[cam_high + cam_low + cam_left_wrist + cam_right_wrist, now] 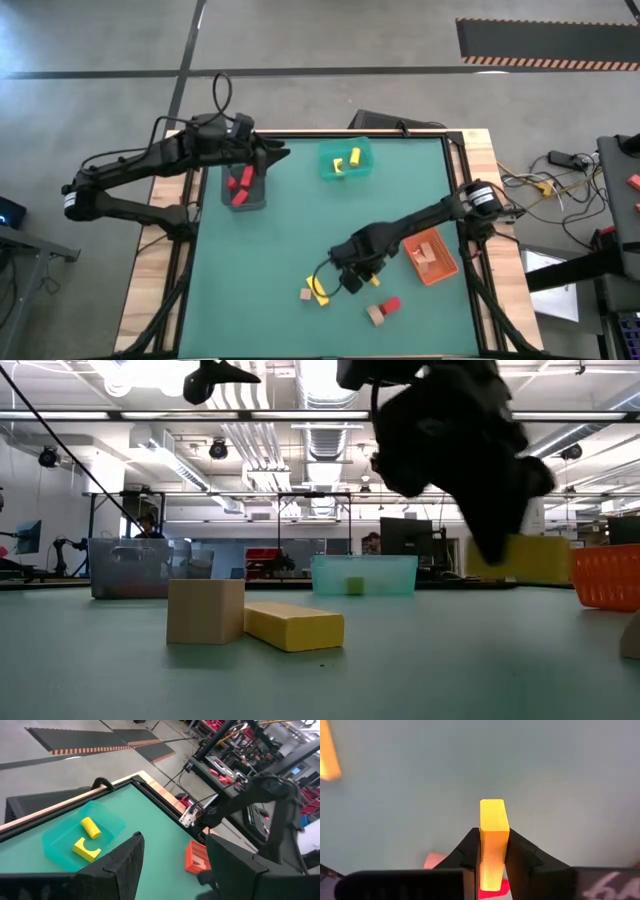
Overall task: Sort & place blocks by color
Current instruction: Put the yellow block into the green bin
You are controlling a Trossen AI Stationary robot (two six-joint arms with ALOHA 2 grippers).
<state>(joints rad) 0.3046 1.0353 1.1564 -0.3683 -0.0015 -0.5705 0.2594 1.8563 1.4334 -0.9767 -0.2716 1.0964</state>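
Note:
My right gripper (352, 278) hovers over the table's near middle, shut on a yellow bar block (494, 820); the low view shows that bar (522, 557) under the dark fingers. On the table near it lie a tan cube (205, 610), a yellow bar (293, 626), a red block (390, 303) and another tan block (376, 315). My left gripper (172, 870) is open above the grey bin (243, 190), which holds red blocks. Yellow blocks lie in the teal bin (345, 160), and tan ones in the orange bin (432, 257). My right gripper pinches the yellow bar between its two fingers, which press on the two long side faces (493, 850). The fingers lie along the bar, whose free end (492, 807) sticks out past the fingertips. In the low view the bar is lifted clear of the table.
The three bins stand on the green mat: grey at the far left, teal at the far middle, orange at the right edge. The loose blocks cluster at the near middle. Wooden table edges (485, 170) frame the mat.

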